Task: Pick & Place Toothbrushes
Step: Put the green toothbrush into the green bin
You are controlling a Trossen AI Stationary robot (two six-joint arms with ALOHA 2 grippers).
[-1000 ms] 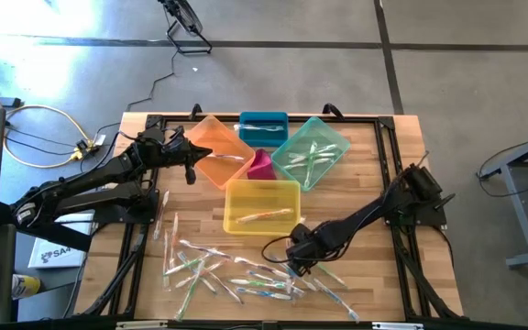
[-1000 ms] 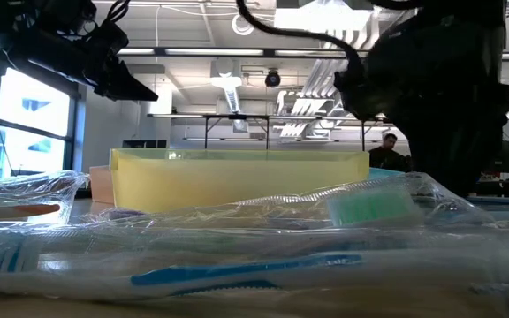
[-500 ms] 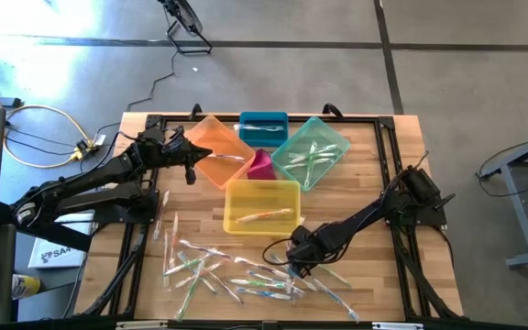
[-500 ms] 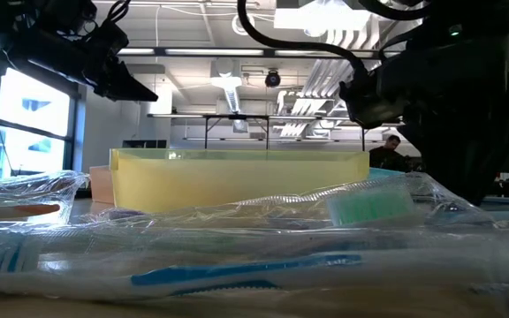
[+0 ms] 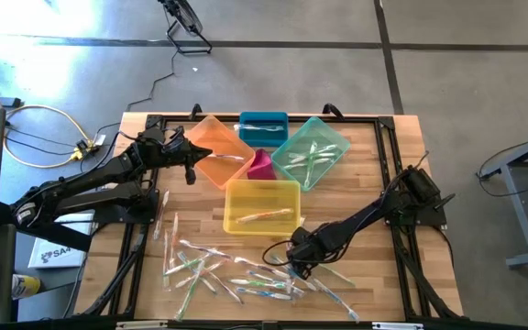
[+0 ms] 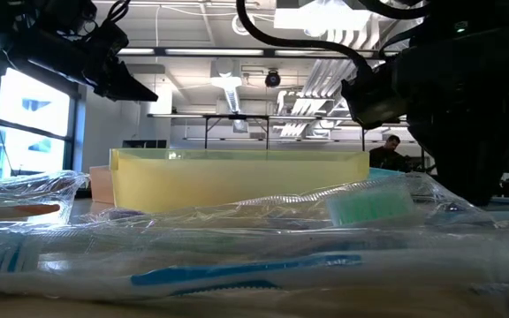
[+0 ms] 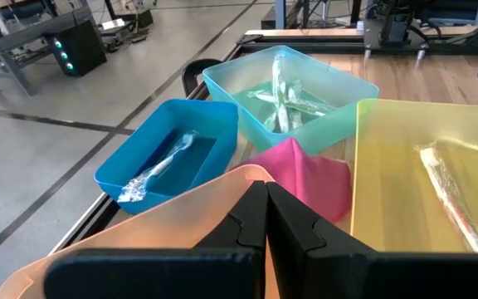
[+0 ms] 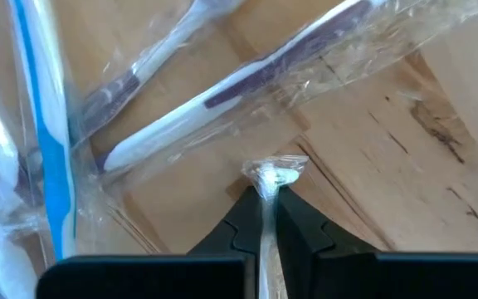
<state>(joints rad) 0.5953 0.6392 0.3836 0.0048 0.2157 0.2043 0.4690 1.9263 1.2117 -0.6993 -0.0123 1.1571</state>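
The right gripper (image 8: 265, 195) is now clenched on the wrapper end of one toothbrush (image 8: 265, 241), which is pinched between its two dark fingers, whereas a second ago the jaws were seen partly open above the pile; in the high view the right gripper (image 5: 298, 259) is placed low at the right edge of the loose toothbrushes (image 5: 223, 270), a little lower and closer to them than before. It is judged that the grasp step is finished and that the lift and the carrying to a bin are what is left for this piece. Beside the pinched one, other wrapped toothbrushes (image 8: 247, 79) are lying on the wood, very near, so it is possible that a neighbour is dragged along. The left gripper (image 5: 189, 169) is held shut and empty over the orange bin (image 5: 211, 137), unchanged. Further out, the yellow bin (image 5: 261, 203) is standing just behind the pile with one brush inside, the teal bin (image 5: 311, 150) is holding several, the blue bin (image 5: 263, 126) holds one, and a pink bin (image 5: 261, 165) is squeezed between them. All is set on a wooden table (image 5: 374, 147) with a black frame. Around it a grey concrete floor is seen, with cables at the left; in the low view a large hall with ceiling lights and a person (image 6: 389, 150) far behind is visible.
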